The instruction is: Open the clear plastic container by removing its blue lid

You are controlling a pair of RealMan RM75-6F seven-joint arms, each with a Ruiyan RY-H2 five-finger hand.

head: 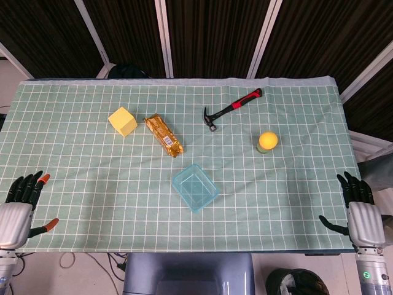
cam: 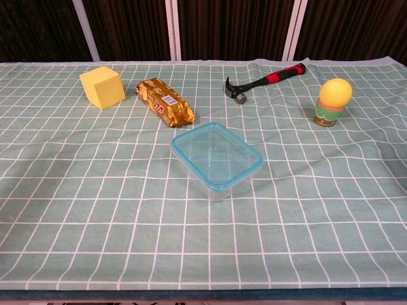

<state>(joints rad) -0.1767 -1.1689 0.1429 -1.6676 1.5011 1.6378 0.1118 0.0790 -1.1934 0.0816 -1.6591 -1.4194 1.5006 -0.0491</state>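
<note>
The clear plastic container (head: 195, 187) (cam: 216, 159) sits near the middle of the green checked tablecloth, its blue lid (cam: 217, 154) on top. My left hand (head: 21, 209) hovers above the front left corner of the table, fingers spread, holding nothing. At the front right corner my right hand (head: 359, 212) hovers the same way, fingers apart and empty. Both hands are far from the container. The chest view shows neither hand.
Behind the container lie a yellow block (head: 123, 121) (cam: 102, 87), a gold snack packet (head: 164, 136) (cam: 165, 101), a red-and-black hammer (head: 232, 109) (cam: 264, 82) and a yellow ball on a small green cup (head: 267, 142) (cam: 334, 101). The table's front edge (cam: 203, 293) runs close below.
</note>
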